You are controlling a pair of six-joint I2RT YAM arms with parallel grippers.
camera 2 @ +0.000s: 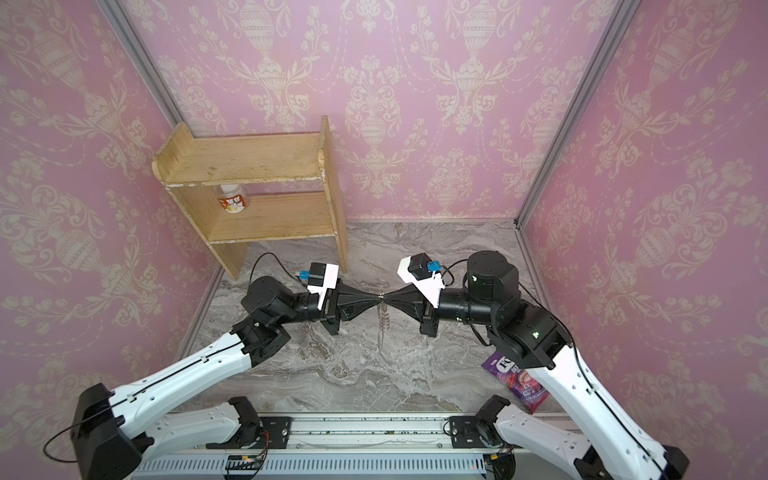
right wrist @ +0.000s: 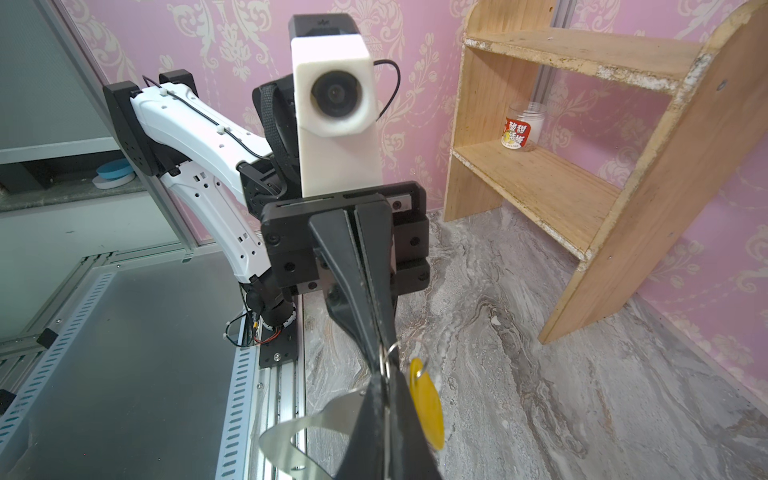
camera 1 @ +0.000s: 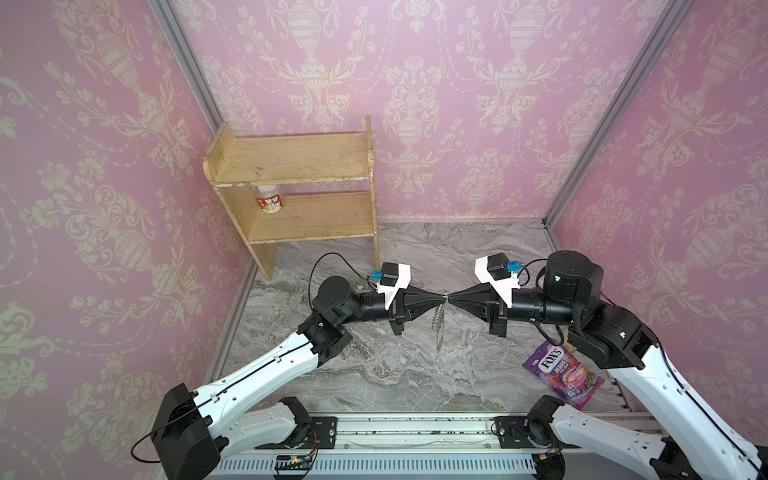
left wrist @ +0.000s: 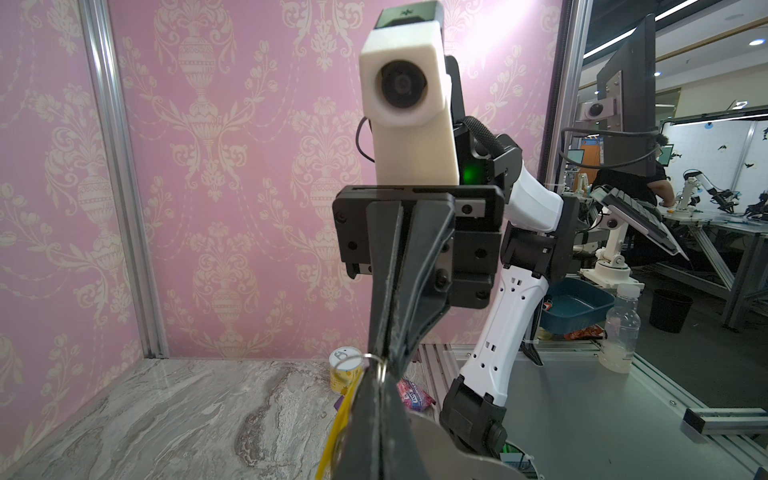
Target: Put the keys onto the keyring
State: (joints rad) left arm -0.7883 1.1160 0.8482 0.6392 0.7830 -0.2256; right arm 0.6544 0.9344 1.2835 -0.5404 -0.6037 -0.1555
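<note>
In both top views the left claw (camera 1: 441, 296) and the right claw (camera 1: 451, 297) meet tip to tip above the grey marbled bench (camera 1: 374, 374). They are to the right of the pale wooden two-shelf rack (camera 1: 299, 162) and nearer the arms' bases than its foot. Both claws are clenched. The flat grey metal keyring fob (camera 1: 438, 338), seen edge-on, dangles on its silver link chain (camera 1: 438, 316) straight below the meeting point. A purple sweets packet (camera 1: 561, 372) lies much farther right of the rack.

In the left wrist view the left claw (left wrist: 376, 376) is pinched tight on a thin silver wire ring (left wrist: 365, 360). The right claw (left wrist: 384, 353), jaws together, presses on the same spot. The yellow plastic key tag (left wrist: 337, 428), edge-on, hangs just beside the left claw's fingers, with the fob (left wrist: 440, 449) on their other side.

In the right wrist view the right claw (right wrist: 384, 376) grips the ring (right wrist: 390, 355) against the left claw (right wrist: 379, 347). The tag (right wrist: 428, 411) hangs on the rack's side of the claws, the fob (right wrist: 276, 438) on the side away from the rack. Whether the tag's own loop is threaded onto the held ring cannot be told.
</note>
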